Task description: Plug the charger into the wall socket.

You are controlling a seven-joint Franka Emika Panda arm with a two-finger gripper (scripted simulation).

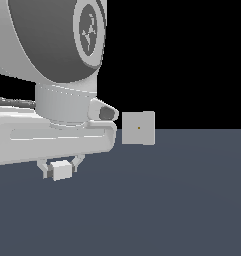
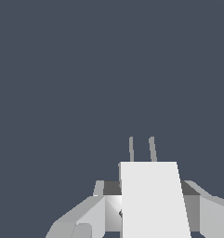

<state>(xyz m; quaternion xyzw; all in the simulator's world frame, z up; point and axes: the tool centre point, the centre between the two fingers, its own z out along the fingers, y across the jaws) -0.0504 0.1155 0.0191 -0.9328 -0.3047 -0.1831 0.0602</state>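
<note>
The charger [image 1: 61,170] is a small plain white block, wider than tall, with flat matte faces and sharp edges. In the exterior view it hangs just under the arm's wrist, pinched between the two fingers of the gripper [image 1: 60,171], clear of the dark surface below. The jaws are clenched on it, one finger against each side. In the wrist view the charger [image 2: 153,200] fills the lower middle as a pale slab, and two thin grey prongs [image 2: 141,149] stick out from its far end, straight and side by side.

The step in hand appears to be the carry: the block is held and lifted, but not yet at its target. The wall socket [image 1: 138,128] is a flat, upright, light-grey square panel with a tiny orange dot at its centre. It stands well apart from the charger, toward the exterior view's right, and sits higher in that frame.

The next move probably calls for bringing the prongs round to face the panel squarely, lining them up with the orange dot, then pushing straight in. A skewed approach could make the prongs meet the panel's face instead.

The slate-blue floor [image 1: 182,210] is smooth and featureless.
</note>
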